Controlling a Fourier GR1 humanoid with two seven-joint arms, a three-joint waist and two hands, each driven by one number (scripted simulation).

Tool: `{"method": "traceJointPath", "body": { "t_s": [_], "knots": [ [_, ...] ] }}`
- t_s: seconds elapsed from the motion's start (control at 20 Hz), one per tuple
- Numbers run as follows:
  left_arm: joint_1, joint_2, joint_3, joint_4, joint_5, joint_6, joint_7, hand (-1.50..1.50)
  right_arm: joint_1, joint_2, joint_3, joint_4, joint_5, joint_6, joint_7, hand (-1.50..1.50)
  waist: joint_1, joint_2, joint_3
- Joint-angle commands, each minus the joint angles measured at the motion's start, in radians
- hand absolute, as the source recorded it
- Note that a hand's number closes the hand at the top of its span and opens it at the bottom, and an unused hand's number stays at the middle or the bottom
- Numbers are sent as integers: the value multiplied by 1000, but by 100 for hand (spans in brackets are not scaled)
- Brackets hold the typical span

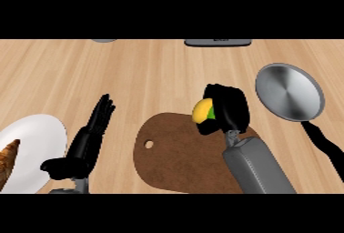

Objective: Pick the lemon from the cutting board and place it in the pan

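Near the counter's left edge the left hand point(94, 129) rests, fingers straight, beside a white plate point(40, 136). At the cutting board's point(178, 159) top right corner the right hand point(228, 111) is curled round the lemon point(201, 110) — seemingly lifted. Best carry it level rightward and release only above the middle of the pan point(289, 91) — not its rim.

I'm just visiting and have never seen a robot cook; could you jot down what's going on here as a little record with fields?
Right hand: fingers curled round the lemon, at the top edge of the cutting board
Left hand: open, fingers straight, resting beside the white plate
Pan: steel, black handle, right of the board, nothing in it
Plate holds: a brown pastry-like item, partly cut off
Lemon in pan: not yet
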Motion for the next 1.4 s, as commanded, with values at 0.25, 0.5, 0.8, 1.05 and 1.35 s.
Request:
{"method": "traceJointPath", "body": {
  "t_s": [0.25,0.5,0.8,1.05,1.35],
  "knots": [
    [-73,-5,28,64,-3,-6,-15,0,42,4,-61,-240,52,-129,195,150,2,5,0],
    [-31,-43,-10,57,-19,6,-29,0,79,-13,-167,-289,-48,-184,171,150,8,6,1],
    [-33,-47,-32,-14,-42,21,43,0,-2,-103,-360,-73,-143,-329,55,150,17,9,1],
    [-21,-16,2,-28,-10,-14,44,0,-35,-202,-437,144,-113,-505,-95,150,24,11,1],
    [-41,-33,8,81,-27,-18,-60,0,-109,-312,-576,355,-200,-690,-246,150,26,15,2]
  ]
}}
